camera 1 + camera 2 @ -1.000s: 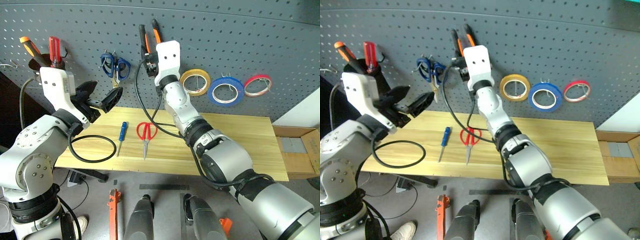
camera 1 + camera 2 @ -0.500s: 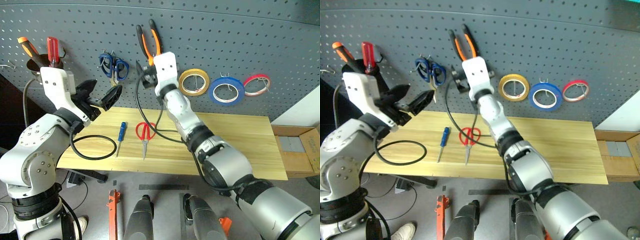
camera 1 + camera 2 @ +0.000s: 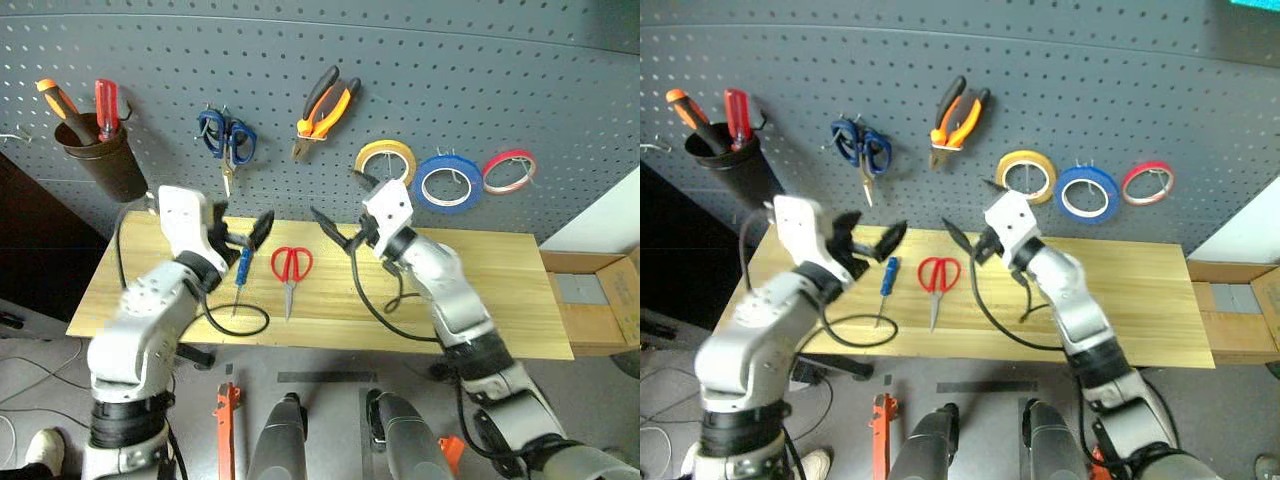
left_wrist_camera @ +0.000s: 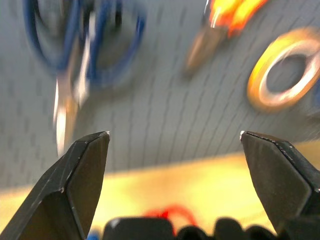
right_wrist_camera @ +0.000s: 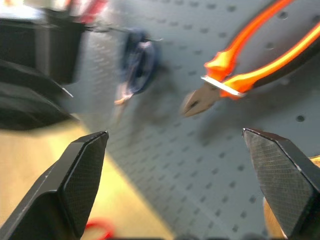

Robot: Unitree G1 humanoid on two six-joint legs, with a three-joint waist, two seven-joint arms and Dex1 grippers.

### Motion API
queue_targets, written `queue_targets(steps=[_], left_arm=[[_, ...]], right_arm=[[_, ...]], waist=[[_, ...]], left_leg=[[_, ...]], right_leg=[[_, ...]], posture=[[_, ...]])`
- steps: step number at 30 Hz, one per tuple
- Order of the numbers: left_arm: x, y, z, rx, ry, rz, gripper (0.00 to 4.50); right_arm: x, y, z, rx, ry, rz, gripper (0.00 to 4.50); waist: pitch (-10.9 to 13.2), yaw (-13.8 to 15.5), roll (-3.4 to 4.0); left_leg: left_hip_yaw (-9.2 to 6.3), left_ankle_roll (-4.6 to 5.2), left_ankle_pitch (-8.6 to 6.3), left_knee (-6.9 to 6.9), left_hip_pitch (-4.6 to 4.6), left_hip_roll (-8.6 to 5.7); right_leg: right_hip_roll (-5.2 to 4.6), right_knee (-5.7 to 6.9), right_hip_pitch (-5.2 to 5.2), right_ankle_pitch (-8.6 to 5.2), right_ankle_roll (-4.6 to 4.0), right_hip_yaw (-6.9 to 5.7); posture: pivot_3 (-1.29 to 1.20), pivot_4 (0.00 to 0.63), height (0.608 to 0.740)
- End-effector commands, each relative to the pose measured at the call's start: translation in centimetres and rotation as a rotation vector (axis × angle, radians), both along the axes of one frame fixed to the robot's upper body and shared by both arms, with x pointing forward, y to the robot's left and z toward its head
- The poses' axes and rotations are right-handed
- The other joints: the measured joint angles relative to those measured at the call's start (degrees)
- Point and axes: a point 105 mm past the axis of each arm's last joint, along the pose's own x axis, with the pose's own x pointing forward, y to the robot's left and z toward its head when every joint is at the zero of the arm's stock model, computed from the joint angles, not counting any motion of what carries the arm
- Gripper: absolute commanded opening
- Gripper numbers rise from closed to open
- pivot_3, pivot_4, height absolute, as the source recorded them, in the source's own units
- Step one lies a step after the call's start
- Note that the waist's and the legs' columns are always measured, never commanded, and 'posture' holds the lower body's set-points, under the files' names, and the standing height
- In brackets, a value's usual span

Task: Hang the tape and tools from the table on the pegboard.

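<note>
Two tools left flat on surface (image 3: 480,290): red scissors (image 3: 290,268), blue screwdriver (image 3: 241,273) at their 9 o'clock. Pliers (image 3: 322,110) and blue tape (image 3: 449,182) hung on pegboard (image 3: 450,80). Left end effector (image 3: 244,232) and right end effector (image 3: 336,222) both released, empty, likely poised for pickup

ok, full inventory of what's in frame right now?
pegboard: 1, dark grey, wall behind table
table: 1, light wood
pliers: 1, orange-black, hanging on pegboard
blue scissors: 1, on pegboard
tape rolls: 3 on pegboard, yellow, blue, pink-red
cup: 1, dark, on pegboard, holding orange screwdriver and red screwdriver
red scissors: 1, on table
blue screwdriver: 1, on table
cardboard box: 1, past table's end
left gripper: jaws open, over table
right gripper: jaws open, over table
</note>
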Motion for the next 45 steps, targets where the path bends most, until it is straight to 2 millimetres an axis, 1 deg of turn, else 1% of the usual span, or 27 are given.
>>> queue_targets(steps=[1, 3, 5, 7, 9, 11, 13, 16, 20, 24, 26, 27, 28, 33, 38, 39, 41, 45], left_arm=[[-0.4, -0.6, -2.9, 0.036, 0.045, 0.05, 4.5], [-0.7, -0.7, -6.2, 0.034, 0.13, 0.115, 4.5], [-1.1, -0.7, -8.9, 0.042, 0.202, 0.174, 4.5], [-1.5, -0.4, -11.0, 0.061, 0.263, 0.229, 4.5], [-1.8, -0.3, -12.4, 0.076, 0.308, 0.259, 4.5], [-2.1, -0.5, -13.9, 0.065, 0.359, 0.273, 4.5], [-1.9, -1.2, -15.2, 0.081, 0.392, 0.239, 4.5], [-1.1, -1.6, -16.8, 0.092, 0.432, 0.225, 4.5], [0.5, -0.9, -17.7, 0.169, 0.449, 0.267, 4.5], [1.5, -1.7, -18.4, 0.19, 0.472, 0.231, 4.5], [1.8, -1.9, -18.4, 0.194, 0.478, 0.225, 4.5], [1.9, -2.0, -18.4, 0.195, 0.479, 0.218, 4.12], [1.9, -2.1, -18.3, 0.197, 0.479, 0.215, 3.93], [1.4, -1.8, -18.5, 0.207, 0.495, 0.228, 2.13], [1.0, -1.1, -18.4, 0.198, 0.496, 0.259, 0.31], [1.0, -0.9, -18.3, 0.195, 0.494, 0.268, 0.22], [1.0, -0.5, -17.8, 0.183, 0.476, 0.28, 0.22], [0.9, -0.2, -15.8, 0.168, 0.388, 0.268, 0.22]], right_arm=[[-3.0, -0.2, -1.4, -0.094, 0.014, 0.15, 4.48], [-4.5, -1.1, -3.4, -0.185, 0.034, 0.229, 4.48], [-5.6, -1.7, -4.9, -0.237, 0.054, 0.289, 4.48], [-6.5, -1.9, -5.9, -0.282, 0.058, 0.345, 4.48], [-7.0, -2.0, -6.8, -0.322, 0.062, 0.39, 4.48], [-6.9, -2.2, -7.9, -0.362, 0.085, 0.396, 4.48], [-6.9, -2.3, -8.8, -0.392, 0.096, 0.414, 4.48], [-6.7, -2.3, -9.5, -0.419, 0.094, 0.424, 4.48], [-5.9, -2.0, -9.1, -0.405, 0.087, 0.41, 4.48], [-5.6, -2.0, -9.1, -0.406, 0.081, 0.398, 4.48], [-5.6, -2.1, -9.1, -0.407, 0.081, 0.398, 4.48], [-5.7, -2.1, -9.1, -0.407, 0.081, 0.399, 4.5], [-5.7, -2.1, -9.1, -0.407, 0.08, 0.4, 4.5], [-5.9, -1.8, -9.1, -0.402, 0.075, 0.412, 4.5], [-5.6, -1.6, -9.3, -0.407, 0.061, 0.412, 4.5], [-5.5, -1.6, -9.3, -0.406, 0.061, 0.412, 4.5], [-5.3, -1.6, -9.2, -0.406, 0.054, 0.412, 4.5], [-5.0, -2.0, -8.8, -0.391, 0.047, 0.399, 4.5]], waist=[[-0.1, -0.7, 0.02], [-0.6, -1.0, 0.14], [-0.6, -1.2, 0.11], [-0.6, -1.7, 0.1], [-0.7, -2.3, 0.09], [-0.7, -2.7, 0.08], [-0.7, -2.9, 0.08], [-0.8, -3.0, 0.1], [-0.8, -3.1, 0.11], [-0.8, -3.4, 0.12], [-0.8, -3.4, 0.13], [-0.8, -3.4, 0.14], [-0.8, -3.5, 0.15], [-0.9, -3.9, 0.14], [-1.2, -4.1, 0.13], [-1.2, -4.1, 0.12], [-1.3, -4.2, 0.11], [-1.7, -4.0, -0.04]], left_leg=[[0.01, 0.0, 0.0, 0.02, 0.03, 0.0], [0.05, 0.02, 0.0, 0.03, 0.09, -0.03], [0.16, 0.07, -0.03, 0.02, 0.46, -0.06], [0.22, 0.08, -0.03, 0.05, 0.73, -0.04], [0.24, 0.11, -0.01, 0.07, 0.87, -0.02], [0.25, 0.19, 0.04, 0.09, 0.89, -0.01], [0.31, 0.21, 0.06, 0.11, 0.97, -0.02], [0.34, 0.21, 0.06, 0.15, 0.96, -0.04], [0.34, 0.21, 0.06, 0.17, 0.94, -0.05], [0.34, 0.21, 0.06, 0.19, 0.96, -0.06], [0.34, 0.21, 0.06, 0.19, 0.96, -0.08], [0.34, 0.21, 0.06, 0.19, 0.96, -0.08], [0.34, 0.21, 0.06, 0.19, 0.97, -0.08], [0.35, 0.21, 0.06, 0.18, 1.11, -0.07], [0.43, 0.21, 0.06, 0.09, 1.35, -0.04], [0.43, 0.2, 0.06, 0.08, 1.46, -0.04], [0.44, 0.2, 0.05, 0.05, 1.79, -0.04], [0.43, 0.2, 0.05, 0.06, 1.81, -0.05]], right_leg=[[0.01, 0.02, 0.02, 0.0, 0.01, 0.01], [0.0, -0.01, 0.1, 0.02, 0.07, 0.07], [-0.01, -0.12, 0.49, -0.12, 0.34, 0.16], [0.01, -0.12, 0.69, -0.11, 0.41, 0.2], [0.03, -0.06, 0.79, -0.1, 0.41, 0.21], [0.05, -0.06, 0.83, -0.09, 0.36, 0.23], [0.05, -0.06, 0.9, -0.09, 0.34, 0.28], [0.04, -0.07, 0.91, 0.02, 0.53, 0.31], [0.03, -0.04, 0.9, 0.04, 0.56, 0.32], [0.03, -0.05, 0.95, 0.06, 0.59, 0.32], [0.01, -0.05, 0.95, 0.06, 0.59, 0.32], [0.0, -0.05, 0.96, 0.06, 0.6, 0.33], [0.0, -0.04, 0.96, 0.07, 0.6, 0.33], [0.0, -0.04, 1.08, 0.07, 0.6, 0.34], [0.01, -0.03, 1.24, 0.06, 0.6, 0.39], [0.01, -0.03, 1.35, 0.06, 0.59, 0.39], [0.01, -0.1, 1.73, 0.04, 0.57, 0.38], [0.01, -0.12, 1.79, 0.04, 0.58, 0.37]], posture=[[-0.06, 0.204, 0.74], [-0.07, 0.207, 0.74], [-0.09, 0.213, 0.74], [-0.1, 0.22, 0.74], [-0.1, 0.225, 0.74], [-0.11, 0.23, 0.74], [-0.11, 0.232, 0.74], [-0.12, 0.238, 0.74], [-0.13, 0.241, 0.74], [-0.14, 0.24, 0.74], [-0.14, 0.24, 0.74], [-0.14, 0.239, 0.74], [-0.13, 0.238, 0.74], [-0.12, 0.23, 0.74], [-0.09, 0.209, 0.74], [-0.09, 0.206, 0.74], [-0.08, 0.193, 0.74], [-0.06, 0.165, 0.74]])
